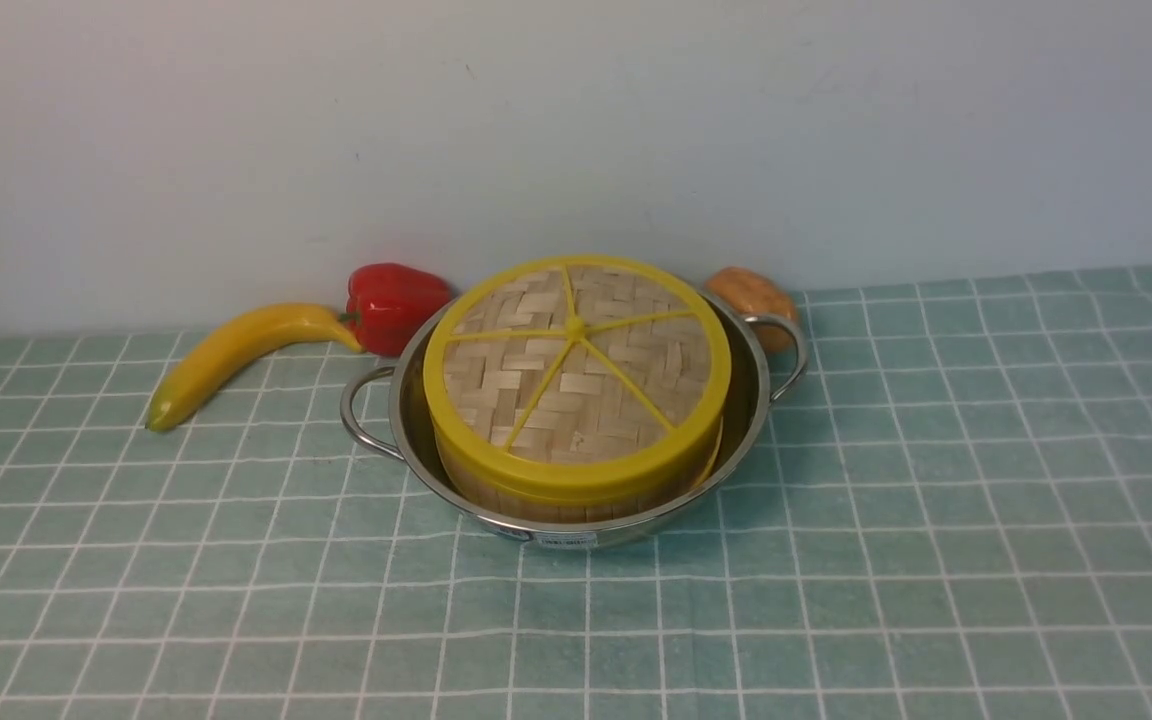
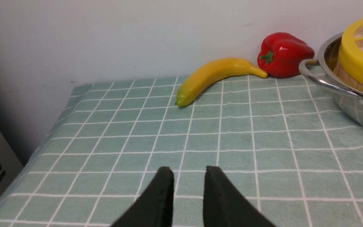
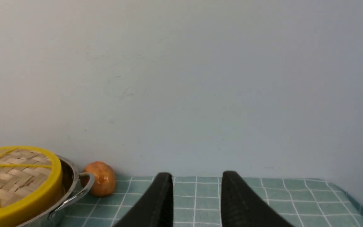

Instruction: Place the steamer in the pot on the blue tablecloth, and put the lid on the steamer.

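Steamer (image 1: 576, 490) is seated in pot (image 1: 736, 440) on blue tablecloth (image 1: 936, 500), w/ lid (image 1: 576, 370) set on top; task is judged done. Left gripper (image 2: 189, 176) and right gripper (image 3: 197, 181) are seen w/ jaws spread, empty, well apart from pot. Only retreat is called for next.

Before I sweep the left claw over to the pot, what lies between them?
Only bare blue tablecloth lies between the left claw and the pot, as the left wrist view shows.
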`<state>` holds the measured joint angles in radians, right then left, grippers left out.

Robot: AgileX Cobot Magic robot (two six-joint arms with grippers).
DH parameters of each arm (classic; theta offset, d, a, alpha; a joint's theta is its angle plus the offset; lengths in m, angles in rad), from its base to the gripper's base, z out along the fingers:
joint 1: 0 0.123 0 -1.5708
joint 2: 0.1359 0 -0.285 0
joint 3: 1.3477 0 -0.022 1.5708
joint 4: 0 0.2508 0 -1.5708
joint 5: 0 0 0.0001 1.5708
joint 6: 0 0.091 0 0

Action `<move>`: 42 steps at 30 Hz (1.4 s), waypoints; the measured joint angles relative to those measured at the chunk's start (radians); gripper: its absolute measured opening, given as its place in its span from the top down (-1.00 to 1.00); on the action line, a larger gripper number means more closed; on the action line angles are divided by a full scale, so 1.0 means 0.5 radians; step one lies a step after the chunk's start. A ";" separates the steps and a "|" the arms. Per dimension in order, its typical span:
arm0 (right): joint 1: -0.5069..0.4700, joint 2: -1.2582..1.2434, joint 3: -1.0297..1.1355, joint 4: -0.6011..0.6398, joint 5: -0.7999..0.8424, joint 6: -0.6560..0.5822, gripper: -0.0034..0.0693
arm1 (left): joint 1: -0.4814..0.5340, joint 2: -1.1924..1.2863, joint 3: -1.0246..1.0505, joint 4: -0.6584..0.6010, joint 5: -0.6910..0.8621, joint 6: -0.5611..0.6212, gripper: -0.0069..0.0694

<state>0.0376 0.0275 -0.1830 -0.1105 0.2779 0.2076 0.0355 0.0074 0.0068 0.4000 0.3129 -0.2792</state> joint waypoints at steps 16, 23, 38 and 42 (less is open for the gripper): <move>0.000 0.002 0.382 -0.045 -0.107 -0.037 0.25 | 0.000 0.000 0.000 0.000 0.000 0.000 0.34; 0.000 0.002 0.384 -0.045 -0.107 -0.037 0.25 | 0.000 0.000 0.000 0.000 0.000 0.000 0.32; 0.000 0.002 0.384 -0.045 -0.107 -0.037 0.25 | 0.000 0.000 0.000 0.000 0.000 0.000 0.26; 0.000 0.002 0.384 -0.047 -0.107 -0.037 0.25 | 0.000 0.000 0.000 0.000 0.000 0.000 0.26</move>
<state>0.0376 0.0284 0.0089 -0.1338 0.2247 0.1894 0.0355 0.0074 0.0068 0.4000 0.3129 -0.2792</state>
